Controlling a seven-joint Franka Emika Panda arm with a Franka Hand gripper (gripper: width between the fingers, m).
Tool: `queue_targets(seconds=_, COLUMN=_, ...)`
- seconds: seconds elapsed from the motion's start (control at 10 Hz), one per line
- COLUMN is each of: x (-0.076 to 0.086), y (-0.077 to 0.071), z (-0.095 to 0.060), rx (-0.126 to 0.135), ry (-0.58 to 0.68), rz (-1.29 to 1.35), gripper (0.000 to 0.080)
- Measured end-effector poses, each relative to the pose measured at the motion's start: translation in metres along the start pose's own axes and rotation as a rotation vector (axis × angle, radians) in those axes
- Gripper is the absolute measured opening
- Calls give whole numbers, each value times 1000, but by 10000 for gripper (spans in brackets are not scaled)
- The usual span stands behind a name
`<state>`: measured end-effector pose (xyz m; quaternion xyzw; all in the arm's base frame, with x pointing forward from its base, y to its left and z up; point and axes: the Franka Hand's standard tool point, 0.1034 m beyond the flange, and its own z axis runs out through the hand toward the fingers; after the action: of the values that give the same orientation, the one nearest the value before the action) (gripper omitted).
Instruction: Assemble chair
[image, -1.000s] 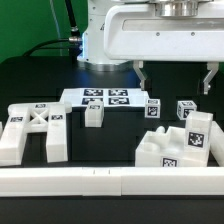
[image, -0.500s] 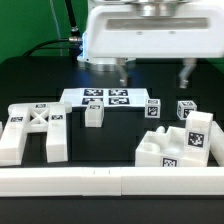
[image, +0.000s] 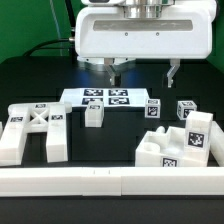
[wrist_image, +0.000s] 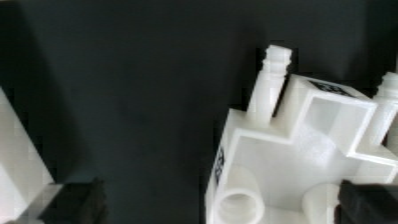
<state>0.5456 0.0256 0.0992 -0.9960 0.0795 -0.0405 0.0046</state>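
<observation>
Looks all matte white, loose, tagged. Got an X-braced frame (image: 35, 128) lying flat at the exterior view's left, small block (image: 93, 114) just beside it. Further right, spotted a stubby leg (image: 153, 108) near a second stubby leg (image: 186, 110), both upright. Found the chunky stepped piece (image: 172, 148) just in front of those.

One X-braced frame (image: 33, 128). One large stepped block (image: 152, 150). Three small tagged pieces: first piece (image: 93, 114), second piece (image: 153, 108), third piece (image: 186, 109). One marker board (image: 105, 97). One border rail (image: 100, 181). Two fingers (image: 113, 71).
</observation>
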Motion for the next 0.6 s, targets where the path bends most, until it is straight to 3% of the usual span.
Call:
queue_targets(seconds=0.1, x=-7, y=9, z=4, rx=-4, ry=6, rz=-38, gripper=649)
queue_targets(seconds=0.3, x=-25, y=54, z=15, rx=-20, ry=-6, rz=-118, gripper=649)
queue_targets(seconds=0.6, x=-30, y=105, z=24, rx=-38, ry=-13, rz=-166, gripper=649)
